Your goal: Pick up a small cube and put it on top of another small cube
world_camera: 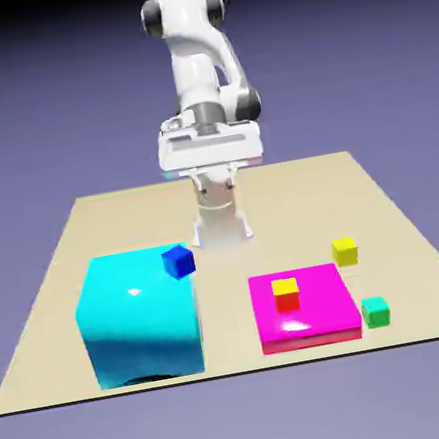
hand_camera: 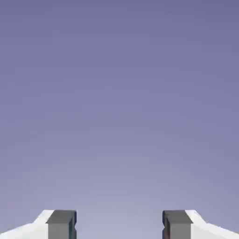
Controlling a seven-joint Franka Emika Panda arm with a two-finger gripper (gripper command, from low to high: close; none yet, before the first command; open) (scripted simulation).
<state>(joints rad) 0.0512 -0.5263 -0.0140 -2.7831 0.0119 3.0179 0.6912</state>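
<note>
One gripper, fingers spread wide, upper centre of the exterior view; one green cube, lower right; one yellow-and-red cube, on a magenta slab, lower right of centre.

Jaws wide apart — plain blue-violet backdrop between, beyond.

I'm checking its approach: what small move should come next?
Probably bring the open pincer forward over the yellow cube, before lowering; the cube sits on the table beside the magenta block, and nothing is held.
</note>
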